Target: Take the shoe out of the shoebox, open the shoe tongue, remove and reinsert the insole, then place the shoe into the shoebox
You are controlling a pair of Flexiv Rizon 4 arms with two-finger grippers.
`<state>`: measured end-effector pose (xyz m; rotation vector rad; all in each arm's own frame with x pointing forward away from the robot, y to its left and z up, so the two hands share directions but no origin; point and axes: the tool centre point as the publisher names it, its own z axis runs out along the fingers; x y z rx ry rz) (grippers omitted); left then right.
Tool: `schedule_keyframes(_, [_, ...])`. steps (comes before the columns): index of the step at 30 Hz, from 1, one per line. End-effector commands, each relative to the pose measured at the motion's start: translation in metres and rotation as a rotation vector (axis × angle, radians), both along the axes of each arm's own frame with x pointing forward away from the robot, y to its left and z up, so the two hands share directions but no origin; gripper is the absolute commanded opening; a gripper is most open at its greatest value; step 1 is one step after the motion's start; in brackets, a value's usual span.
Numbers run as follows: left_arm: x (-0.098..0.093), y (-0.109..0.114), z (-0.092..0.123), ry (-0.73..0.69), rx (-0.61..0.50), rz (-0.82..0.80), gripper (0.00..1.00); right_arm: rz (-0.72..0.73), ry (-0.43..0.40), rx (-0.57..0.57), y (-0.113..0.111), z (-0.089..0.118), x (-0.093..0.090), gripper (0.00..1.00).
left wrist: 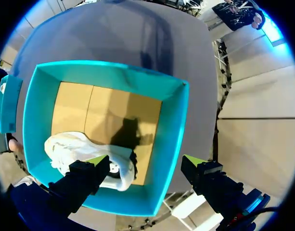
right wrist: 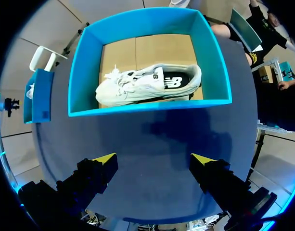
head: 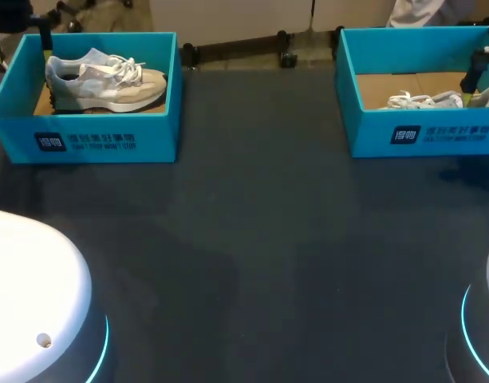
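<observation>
**A:** Where's the shoe?

**B:** The sneaker lies in the left shoebox, beneath the left fingers. One tip hangs over one end of the shoe, and the other is outside the box wall. They are spread wide and hold nothing.

**A:** And the other arm?

**B:** The right fingers are also wide apart and empty, over the dark desk. Ahead of them a second sneaker sits in the right shoebox.

**A:** So which step is this?

**B:** The first, I'd say, since neither shoe is out of its box yet. Next, the left fingers would need to shift until both tips are inside the wall and straddle the shoe. Then they would lower, close across it, and lift it straight up past the rim.
</observation>
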<state>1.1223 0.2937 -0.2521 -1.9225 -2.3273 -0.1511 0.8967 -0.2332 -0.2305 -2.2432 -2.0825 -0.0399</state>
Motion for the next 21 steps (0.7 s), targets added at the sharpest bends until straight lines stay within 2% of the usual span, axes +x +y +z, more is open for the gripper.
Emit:
schedule_keyframes(1, [0.01, -0.012, -0.012, -0.03, 0.024, -0.04, 1.0, 0.0, -0.002, 0.001, 0.0, 0.0, -0.001, 1.0])
schedule_keyframes(7, [0.033, -0.015, -0.022, -0.069, 0.029, -0.081, 1.0, 0.0, -0.002, 0.001, 0.0, 0.0, -0.001, 1.0])
schedule_keyframes(13, [0.057, -0.013, -0.037, -0.046, 0.034, -0.067, 1.0, 0.0, -0.002, 0.001, 0.0, 0.0, -0.001, 1.0])
schedule_keyframes(21, [0.072, -0.012, -0.051, -0.044, 0.02, -0.075, 1.0, 0.0, -0.002, 0.001, 0.0, 0.0, -0.001, 1.0])
